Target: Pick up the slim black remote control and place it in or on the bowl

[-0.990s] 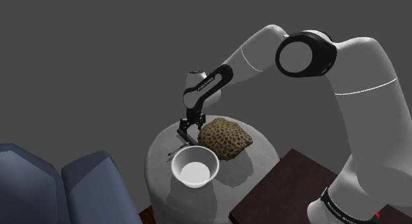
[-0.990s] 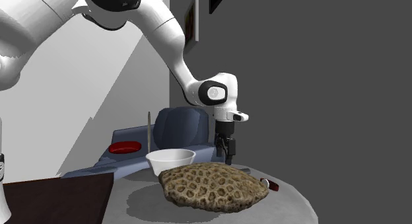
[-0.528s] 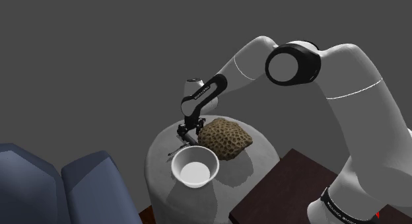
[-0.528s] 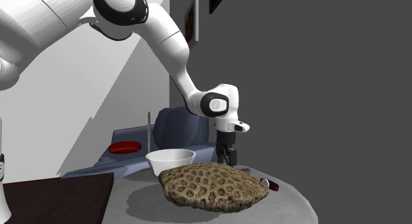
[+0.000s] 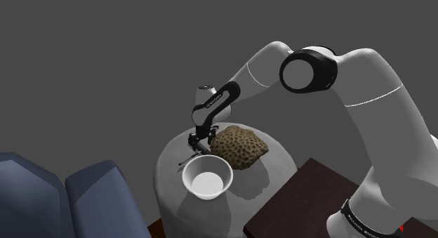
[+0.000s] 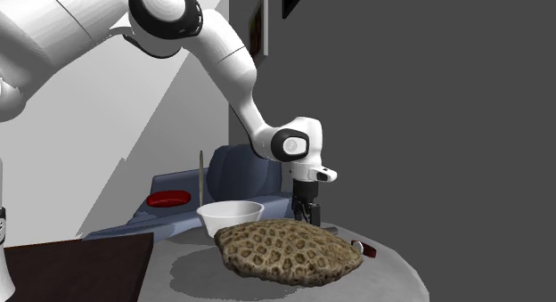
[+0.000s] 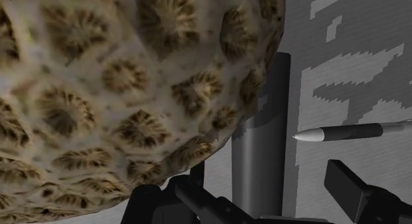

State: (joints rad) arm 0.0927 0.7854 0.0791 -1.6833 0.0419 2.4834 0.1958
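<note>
Looking along the gripper (image 7: 264, 180) from the wrist: finding it spread wide, clasping nothing, straddling the slim dark remote (image 7: 264, 133). Seeing that remote lying flat on the grey table (image 7: 350, 71), running lengthwise straight away from the fingers, passing close by the edge of the brown coral lump (image 7: 112, 90). Spotting a pen (image 7: 346, 131) lying crosswise, tip aiming at the remote. Switching to the shoulder view: catching the white bowl (image 5: 207, 177) sitting just beside the coral, near the lowered gripper.
</note>
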